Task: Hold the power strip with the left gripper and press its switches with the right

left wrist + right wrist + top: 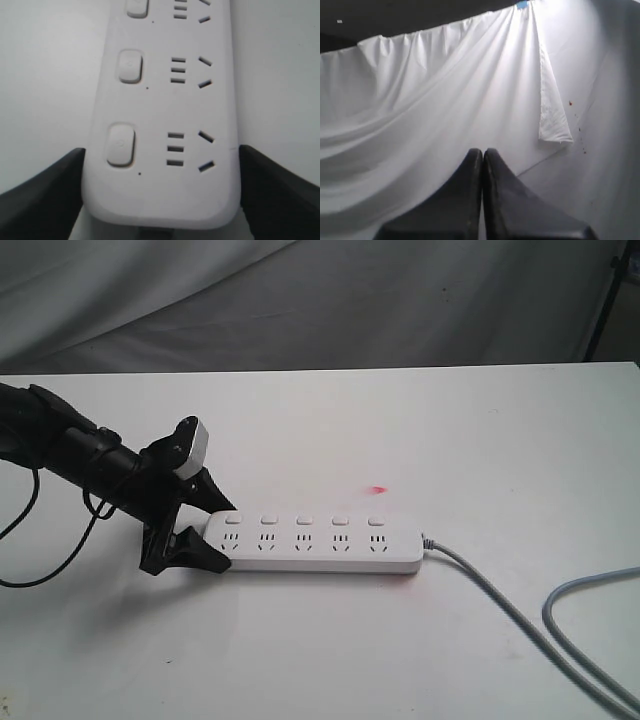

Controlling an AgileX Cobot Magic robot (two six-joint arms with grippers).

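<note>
The white power strip [315, 543] lies flat across the middle of the table, its grey cable [500, 600] trailing off to the right. Its switches [303, 520] form a row along the far edge, one above each socket. My left gripper [222, 535], on the slim black arm, straddles the strip's left end with one finger on each long side. In the left wrist view its fingers [55, 195] sit against both edges of the power strip [165, 110], beside the nearest switch [121, 145]. My right gripper [483, 152] is shut and empty, faces a white cloth, and is outside the exterior view.
A small red spot [378, 489] marks the table just behind the strip. The cable loops back at the right edge [590, 585]. A draped white backdrop [320, 300] hangs behind the table, and thin black wires [40, 540] dangle from the left arm.
</note>
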